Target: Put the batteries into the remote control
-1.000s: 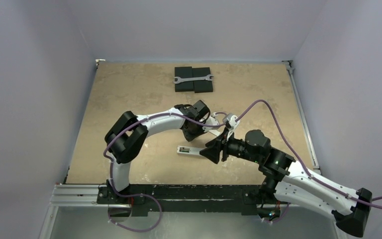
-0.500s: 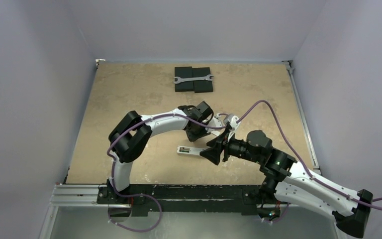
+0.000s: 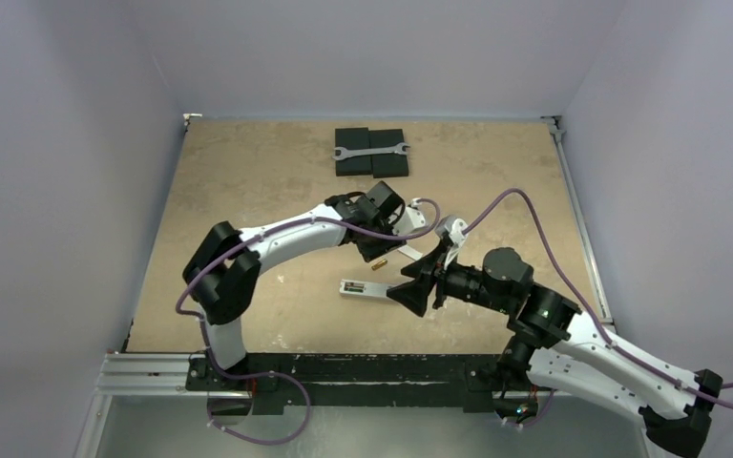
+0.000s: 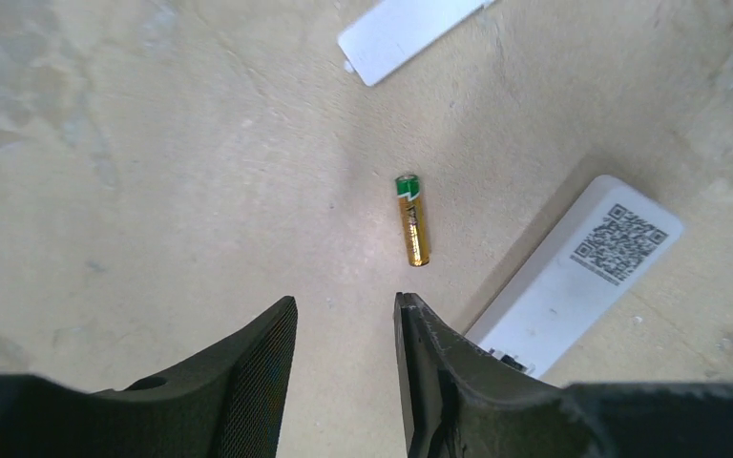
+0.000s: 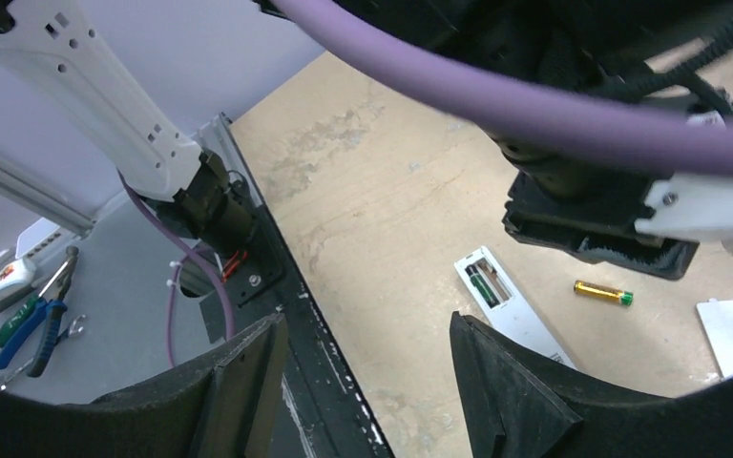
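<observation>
gold battery (image 4: pixel 412 218) is seen loose on the worktop (image 4: pixel 153 172), mid-frame in left wrist view, just beside the remote control (image 4: pixel 577 272) at lower right, laid back-up. dark green battery (image 5: pixel 483 283) appears seated in the open bay. left gripper (image 4: pixel 344 310) jaws open, empty; right gripper (image 5: pixel 367 334) jaws likewise. risk: battery could be rolled off, or the remote clipped, if jaws are closed off-centre.
</observation>
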`<state>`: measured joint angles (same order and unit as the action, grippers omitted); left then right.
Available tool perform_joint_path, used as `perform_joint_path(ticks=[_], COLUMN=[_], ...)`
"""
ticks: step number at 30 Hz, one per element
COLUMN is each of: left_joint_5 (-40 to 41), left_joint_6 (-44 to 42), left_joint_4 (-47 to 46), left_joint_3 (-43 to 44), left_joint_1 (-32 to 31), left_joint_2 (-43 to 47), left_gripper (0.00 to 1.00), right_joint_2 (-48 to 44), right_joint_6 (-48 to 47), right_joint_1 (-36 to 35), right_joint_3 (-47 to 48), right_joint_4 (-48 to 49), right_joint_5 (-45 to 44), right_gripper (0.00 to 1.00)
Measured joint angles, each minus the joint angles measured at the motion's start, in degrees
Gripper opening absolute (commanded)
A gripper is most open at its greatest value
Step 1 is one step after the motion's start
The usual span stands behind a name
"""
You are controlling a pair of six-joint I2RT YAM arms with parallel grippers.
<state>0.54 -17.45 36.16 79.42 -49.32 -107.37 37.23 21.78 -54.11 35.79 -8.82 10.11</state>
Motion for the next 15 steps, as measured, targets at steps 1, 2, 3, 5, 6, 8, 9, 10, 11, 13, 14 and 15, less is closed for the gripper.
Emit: perform_joint_path(ticks=[1,2,3,5,6,8,9,10,11,13,14,15], left_joint_5=[0.15,0.28,0.35,0.83,1.46,3.10,3.91,4.66,5.49,7.19,7.98,8.70], left_joint_6=[0.46,0.98,1.51,2.80,3.58,5.53,6.49,7.41,8.41,10.49,11.43,12.39], left_joint_4=[-0.39,-0.74,-1.09,-1.81,-2.23,-2.80,-3.04,-3.21,-3.65,-3.98,-3.96,-3.96], left_joint_3=[-0.15,-0.33,-0.55,-1.22,-1.68,-2.91,-3.63,-4.31,-5.31,-7.56,-8.70,-9.73], left_joint_1=[0.00,0.00,0.00,0.00,0.00,0.00,0.00,0.00,0.00,0.02,0.07,0.13], left_joint_2=[1.57,3.17,4.48,7.54,8.98,11.65,12.79,13.68,14.82,17.27,18.67,20.13], left_gripper=[0.43,0.43,0.44,0.44,0.43,0.43,0.43,0.44,0.44,0.44,0.44,0.45], right_joint_2=[-0.33,-0.66,-0.87,-0.98,-0.98,-0.87,-0.70,-0.33,0.11,0.98,1.46,1.86], right_joint_6=[-0.07,-0.20,-0.33,-0.74,-0.96,-1.53,-1.84,-2.23,-2.73,-3.82,-4.55,-5.40], right_joint_1=[0.00,0.00,0.00,0.00,0.00,0.00,0.00,0.00,0.00,0.00,0.00,0.00], right_joint_3=[0.59,1.31,1.84,3.41,4.20,5.49,6.29,7.21,8.17,10.01,11.10,12.07], right_joint_4=[-0.55,-1.20,-1.62,-2.99,-3.63,-4.76,-5.55,-6.49,-7.48,-9.22,-10.29,-11.13], right_joint_5=[-0.04,-0.11,-0.17,-0.72,-1.36,-2.34,-3.10,-3.45,-3.93,-4.90,-5.53,-6.25], right_gripper=[0.71,0.71,0.71,0.71,0.71,0.71,0.71,0.71,0.71,0.71,0.71,0.71])
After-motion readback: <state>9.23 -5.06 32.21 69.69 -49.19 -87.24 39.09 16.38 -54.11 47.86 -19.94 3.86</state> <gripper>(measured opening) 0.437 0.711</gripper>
